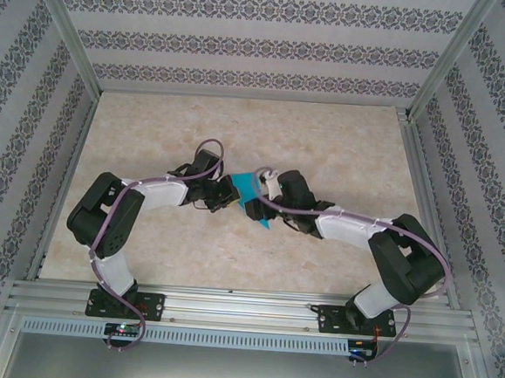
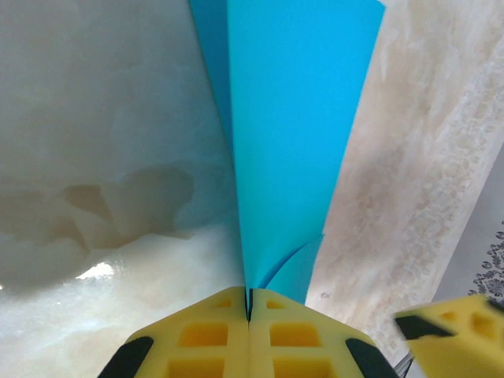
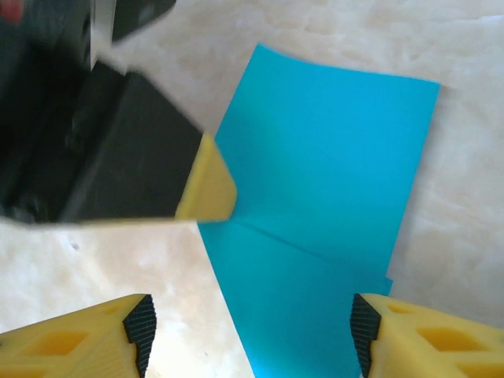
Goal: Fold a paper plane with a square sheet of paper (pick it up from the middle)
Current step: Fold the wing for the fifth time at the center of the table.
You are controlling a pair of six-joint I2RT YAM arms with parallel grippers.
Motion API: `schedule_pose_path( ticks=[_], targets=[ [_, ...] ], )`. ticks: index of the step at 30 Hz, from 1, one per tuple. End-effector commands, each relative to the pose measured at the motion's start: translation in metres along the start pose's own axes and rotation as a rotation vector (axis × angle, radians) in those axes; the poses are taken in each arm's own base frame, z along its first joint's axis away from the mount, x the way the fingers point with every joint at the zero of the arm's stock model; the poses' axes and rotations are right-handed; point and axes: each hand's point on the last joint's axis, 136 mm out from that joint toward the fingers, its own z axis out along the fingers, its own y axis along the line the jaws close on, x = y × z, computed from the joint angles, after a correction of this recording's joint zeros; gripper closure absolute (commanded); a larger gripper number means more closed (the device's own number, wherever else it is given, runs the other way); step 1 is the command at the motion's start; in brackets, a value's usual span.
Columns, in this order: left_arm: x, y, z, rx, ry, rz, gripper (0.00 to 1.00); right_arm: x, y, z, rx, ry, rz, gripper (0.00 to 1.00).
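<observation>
Items on your table, left to right:

1. Left arm. You find it bent at the elbow and reaching in toward the middle of the table.

2. Left pincer. From its own wrist camera you see the two yellow fingers pressed together with no gap, pinching the near edge of the paper on the line where they meet. From the right wrist camera you see its black body and one yellow fingertip touching the paper's left edge, where a crease begins.

3. The square sheet of paper. Teal-blue and unmarked, it sits near the middle of the table, between the two pincers. In the left wrist view it rises away from the clamped fingers as a tall folded panel, with a second layer showing at its left side. In the right wrist view you see it crossed by one straight crease, with a second layer peeking out at the lower right corner.

4. Right pincer. Its fingers are spread wide, one on either side of the paper's near part, holding nothing. One of its yellow fingers shows blurred at the lower right of the left wrist view.

5. Right arm. You find it bent and reaching in from the right.
</observation>
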Motion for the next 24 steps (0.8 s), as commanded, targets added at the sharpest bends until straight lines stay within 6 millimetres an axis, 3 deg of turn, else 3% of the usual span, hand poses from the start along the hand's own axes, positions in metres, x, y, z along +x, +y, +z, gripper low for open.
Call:
schedule_pose_path(
  ticks=[1, 10, 24],
  targets=[
    [0.000, -0.015, -0.010, 0.023, 0.008, -0.025, 0.98, -0.006, -0.005, 0.000, 0.138, -0.098, -0.355, 0.34],
    [0.000, -0.021, -0.014, 0.024, 0.011, -0.044, 0.98, -0.001, 0.009, 0.026, 0.219, -0.126, -0.621, 0.42],
    [0.001, -0.019, -0.016, 0.000, 0.015, -0.042, 0.98, 0.011, 0.000, 0.048, 0.235, -0.112, -0.699, 0.58]
  ],
)
